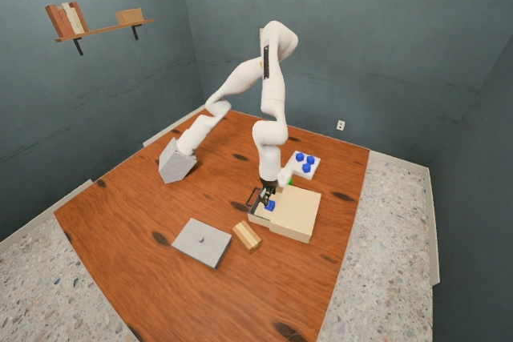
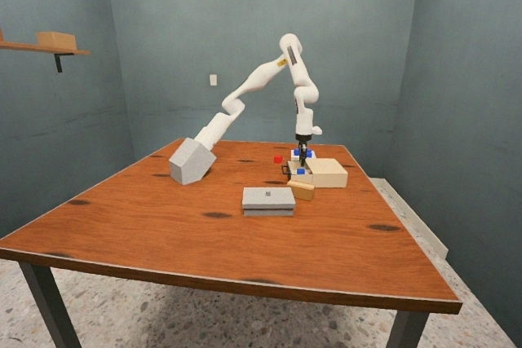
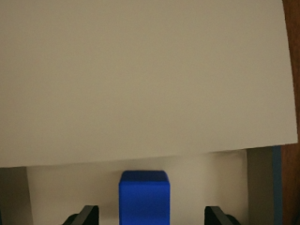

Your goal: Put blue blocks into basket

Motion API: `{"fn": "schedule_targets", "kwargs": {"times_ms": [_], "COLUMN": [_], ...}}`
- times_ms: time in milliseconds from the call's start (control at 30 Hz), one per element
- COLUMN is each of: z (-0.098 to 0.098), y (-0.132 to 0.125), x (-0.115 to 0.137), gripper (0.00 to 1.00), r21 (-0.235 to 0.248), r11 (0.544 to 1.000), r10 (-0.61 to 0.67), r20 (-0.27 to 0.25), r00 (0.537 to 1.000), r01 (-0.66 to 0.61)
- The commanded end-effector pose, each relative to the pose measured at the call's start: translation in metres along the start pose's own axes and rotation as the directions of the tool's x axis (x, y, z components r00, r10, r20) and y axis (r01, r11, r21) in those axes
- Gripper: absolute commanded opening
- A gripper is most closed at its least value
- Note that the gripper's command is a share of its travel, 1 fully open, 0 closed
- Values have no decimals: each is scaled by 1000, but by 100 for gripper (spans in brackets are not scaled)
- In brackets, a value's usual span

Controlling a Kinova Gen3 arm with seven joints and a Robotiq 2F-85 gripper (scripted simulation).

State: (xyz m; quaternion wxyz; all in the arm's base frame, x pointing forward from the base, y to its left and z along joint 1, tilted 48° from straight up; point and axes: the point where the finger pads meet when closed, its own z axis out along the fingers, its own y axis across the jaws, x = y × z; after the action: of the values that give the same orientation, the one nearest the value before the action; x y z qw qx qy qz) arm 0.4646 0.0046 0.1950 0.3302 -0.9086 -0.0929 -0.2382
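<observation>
Wrist view: blue block [image 1: 269, 206] [image 2: 300, 171] [image 3: 144, 202] between open gripper [image 1: 266, 197] [image 2: 302, 162] [image 3: 152, 217] fingers, untouched; inside pulled-out drawer [image 1: 260, 219] [image 2: 300, 178] [image 3: 225, 187]. Exterior only: red block [image 2: 277, 159]; top only: green block [image 1: 289, 182]. Drawer handle [image 1: 252, 197] [image 2: 284, 169]: facing base side; long axis across the pull.

Odds and ends around the room
On the left wall, a brown shelf [image 1: 105, 30] [image 2: 23, 47] carries upright books [image 1: 66, 19] [image 2: 1, 35] and a tan box [image 1: 130, 16] [image 2: 56, 41]; an outlet [image 1: 340, 125] sits low on the far wall; a red block [image 2: 277, 159] lies on the table.
</observation>
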Motion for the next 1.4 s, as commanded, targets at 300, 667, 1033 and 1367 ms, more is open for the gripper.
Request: {"fn": "schedule_targets", "kwargs": {"times_ms": [300,667,1033,1367], "z": [13,13,13,13], "y": [-1,-1,-3,-5], "x": [0,0,-1,-1], "gripper": [69,69,69,69], "r21": [5,5,6,5], "r11": [1000,1000,1000,1000], "r10": [-2,-2,-2,-2], "r20": [-1,-1,0,-1], "r00": [1000,1000,1000,1000], "r01": [2,2,2,2]}}
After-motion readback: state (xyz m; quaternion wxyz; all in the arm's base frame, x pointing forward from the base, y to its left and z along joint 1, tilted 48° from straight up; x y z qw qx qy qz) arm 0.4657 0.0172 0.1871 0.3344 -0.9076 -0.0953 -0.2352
